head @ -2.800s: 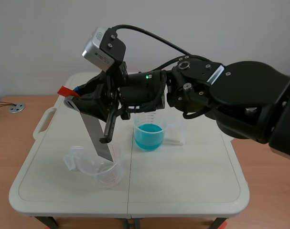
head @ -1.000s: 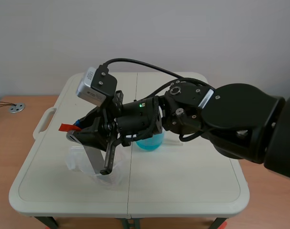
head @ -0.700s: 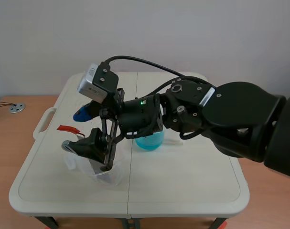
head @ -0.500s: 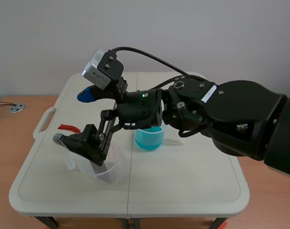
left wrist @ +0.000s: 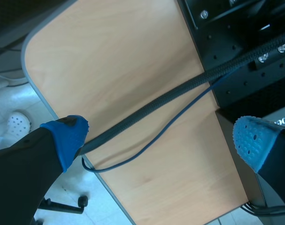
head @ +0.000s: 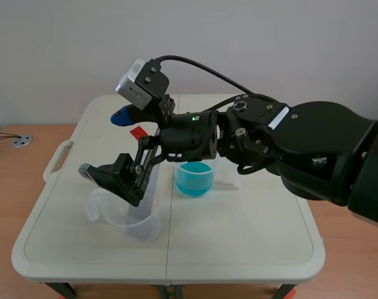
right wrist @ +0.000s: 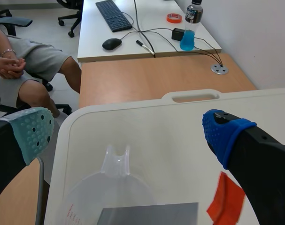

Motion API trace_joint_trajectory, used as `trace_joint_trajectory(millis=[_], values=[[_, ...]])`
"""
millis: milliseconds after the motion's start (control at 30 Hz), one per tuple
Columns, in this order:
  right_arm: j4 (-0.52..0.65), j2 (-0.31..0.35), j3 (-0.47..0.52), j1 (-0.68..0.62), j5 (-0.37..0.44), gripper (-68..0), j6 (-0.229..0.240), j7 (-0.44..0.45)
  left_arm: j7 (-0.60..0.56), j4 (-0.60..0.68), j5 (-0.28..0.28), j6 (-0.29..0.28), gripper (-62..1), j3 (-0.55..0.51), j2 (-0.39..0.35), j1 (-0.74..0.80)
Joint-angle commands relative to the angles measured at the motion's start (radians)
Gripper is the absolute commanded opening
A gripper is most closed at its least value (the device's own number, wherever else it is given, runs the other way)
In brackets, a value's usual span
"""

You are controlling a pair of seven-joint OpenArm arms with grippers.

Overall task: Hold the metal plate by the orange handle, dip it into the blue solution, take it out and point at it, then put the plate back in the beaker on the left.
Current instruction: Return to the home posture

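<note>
Metal plate: a flat, dull grey metal plate (right wrist: 147, 214) with a straight upper edge stands in the clear beaker (head: 129, 219), upper end out above the rim.
Orange handle: a small orange-red handle (head: 137, 132) sits at the plate's upper end, in the air and free of both fingers.
Clear beaker: see-through plastic with a pouring spout and red scale marks, on the white table (head: 238, 249) toward its front left corner, just left of the middle seam.
Blue solution: a second beaker of blue solution (head: 195, 177) stands near the table's middle, just right of the seam.
Right gripper: the right gripper (head: 104, 143) hangs over the clear beaker, fingers spread wide and holding nothing, with the plate below and between them.
Left gripper: the left gripper (left wrist: 161, 140) is spread wide too, with nothing in it, above a wooden board (left wrist: 119, 70) crossed by cables.
Beyond the table: a seated person (right wrist: 25, 61) beside a desk (right wrist: 147, 47) with a keyboard (right wrist: 113, 15).
</note>
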Motion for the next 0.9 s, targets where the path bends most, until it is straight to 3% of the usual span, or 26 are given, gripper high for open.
trace_joint_trajectory(millis=[0,267,467,700,867], values=[[0.013,0.0,0.014,0.023,0.011,-1.0,0.001,0.021,-0.013,0.013,-0.004,-0.005,1.4,0.002,0.0,0.006],[0.066,0.036,0.06,0.02,0.014,-1.0,0.001,0.02,-0.011,0.014,-0.011,-0.009,1.4,-0.006,-0.015,-0.039],[0.164,0.131,0.15,-0.015,0.038,-1.0,0.001,0.02,-0.012,0.043,-0.011,-0.009,1.4,-0.059,-0.061,-0.089],[0.291,0.25,0.293,-0.166,0.038,-1.0,0.0,0.02,-0.017,0.122,-0.015,-0.009,1.4,-0.196,-0.123,-0.127],[0.38,0.32,0.41,-0.306,0.037,-1.0,-0.03,0.013,-0.02,0.224,-0.015,-0.008,1.4,-0.313,-0.142,-0.127]])
